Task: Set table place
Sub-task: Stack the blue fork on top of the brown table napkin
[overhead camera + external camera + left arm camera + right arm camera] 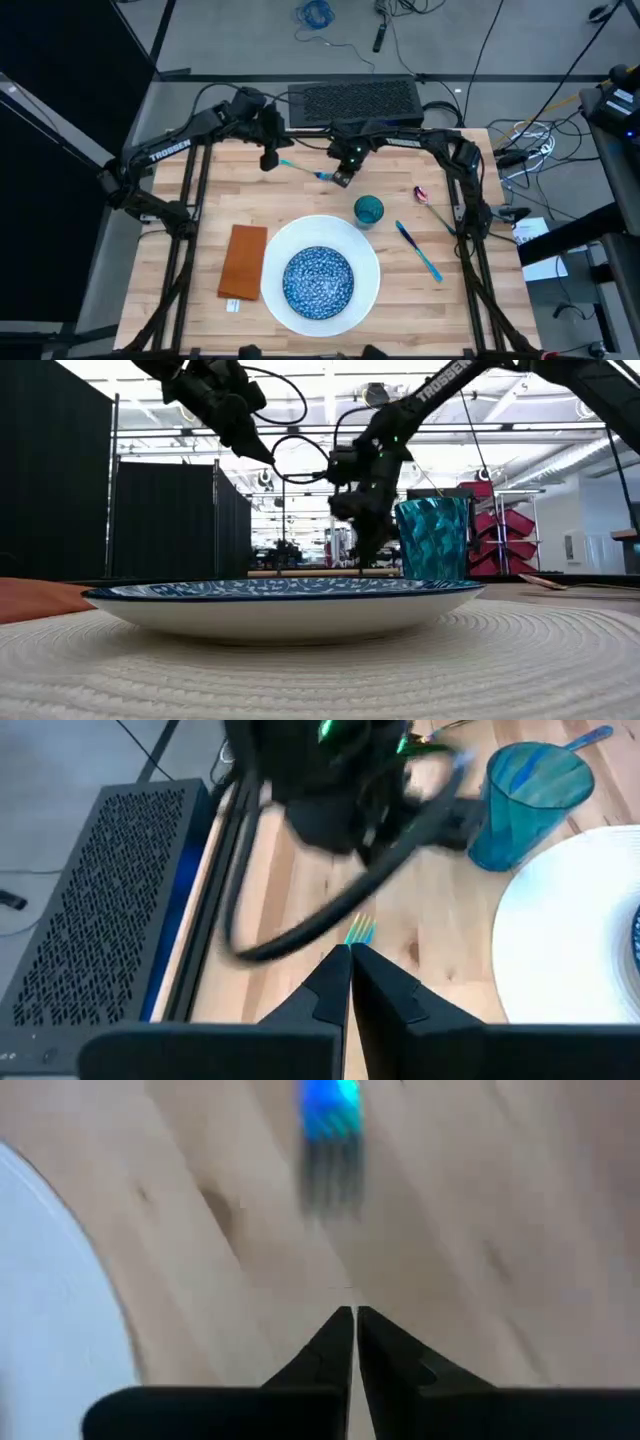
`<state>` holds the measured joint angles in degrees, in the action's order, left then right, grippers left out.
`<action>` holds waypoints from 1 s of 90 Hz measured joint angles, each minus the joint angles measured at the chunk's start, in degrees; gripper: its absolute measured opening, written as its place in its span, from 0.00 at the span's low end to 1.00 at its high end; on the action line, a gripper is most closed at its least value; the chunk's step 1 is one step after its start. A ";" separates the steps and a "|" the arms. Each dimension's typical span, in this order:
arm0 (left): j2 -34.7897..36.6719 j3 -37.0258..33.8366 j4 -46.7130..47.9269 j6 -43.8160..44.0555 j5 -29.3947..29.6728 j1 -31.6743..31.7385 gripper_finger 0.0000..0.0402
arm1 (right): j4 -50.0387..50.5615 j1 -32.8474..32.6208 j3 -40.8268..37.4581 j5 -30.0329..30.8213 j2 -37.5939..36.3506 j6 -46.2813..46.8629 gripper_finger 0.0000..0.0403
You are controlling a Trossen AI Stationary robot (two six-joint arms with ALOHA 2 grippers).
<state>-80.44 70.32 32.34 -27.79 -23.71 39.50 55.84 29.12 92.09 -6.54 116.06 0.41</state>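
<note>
Your left gripper (270,160) is closed and empty above the teal fork (303,168) at 11 o'clock of the plate (368,262) — right gripper (343,178), fingers together and empty, hovers over the fork's far end at 12.

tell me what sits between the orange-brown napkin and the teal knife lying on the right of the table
In the high view, the large white round placemat holding the blue speckled plate lies between the orange-brown rectangular napkin and the slim teal knife.
</note>
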 joint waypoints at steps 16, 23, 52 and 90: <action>-0.41 0.02 3.57 -0.11 0.22 2.20 0.00 | 11.27 0.10 -0.02 10.82 -9.79 -1.39 0.12; -1.57 0.04 5.03 0.33 0.30 2.64 0.00 | 11.75 0.21 -0.02 11.07 -15.55 -1.99 0.15; -11.17 0.04 6.88 3.35 11.79 0.78 0.00 | 3.79 -0.07 -9.49 11.00 -43.88 -0.76 0.22; -23.16 2.94 3.90 -6.18 21.62 -10.59 0.00 | -22.06 -0.37 -44.69 10.71 -74.15 5.18 0.23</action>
<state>-103.60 73.26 36.24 -33.97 -2.09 28.91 33.78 28.75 47.40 4.17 41.90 5.59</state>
